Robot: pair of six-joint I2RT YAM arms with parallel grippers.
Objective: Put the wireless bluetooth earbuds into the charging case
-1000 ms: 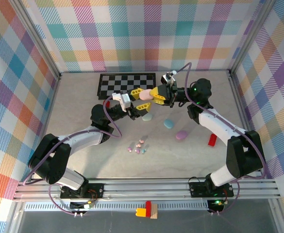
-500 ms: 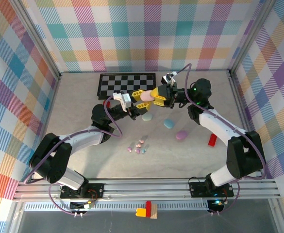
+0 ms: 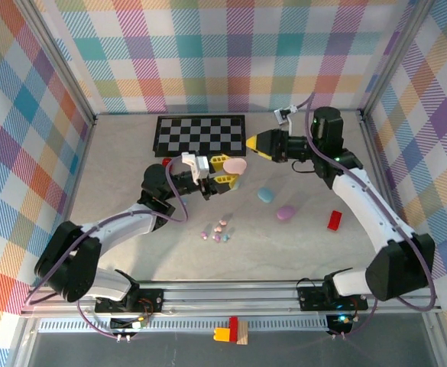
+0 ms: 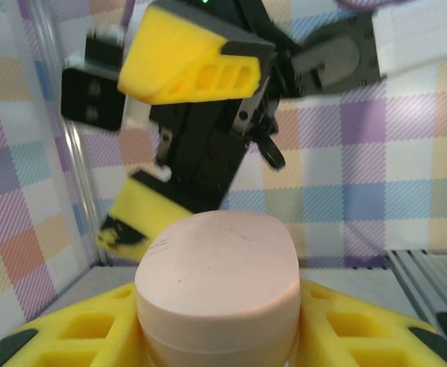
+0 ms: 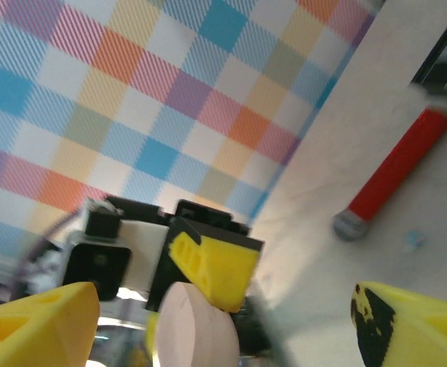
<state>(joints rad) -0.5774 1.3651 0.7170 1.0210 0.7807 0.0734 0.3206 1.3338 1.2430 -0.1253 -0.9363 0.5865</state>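
Charging case (image 3: 238, 164) pinched in left tool (image 3: 228, 170); right tool (image 3: 254, 143) spread wide

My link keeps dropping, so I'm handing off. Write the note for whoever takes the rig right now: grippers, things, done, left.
Left gripper: shut on the pink case, held raised over the table.
Right gripper: open, empty, facing the pink case across a gap.
Earbuds: loose in a cluster on the table, nearer the arm bases than both grippers.
Blue case and lilac case: on the table, right of the earbuds.
Done: pink case picked up.
Left: all earbuds to go in; the pink case's lid looks shut.
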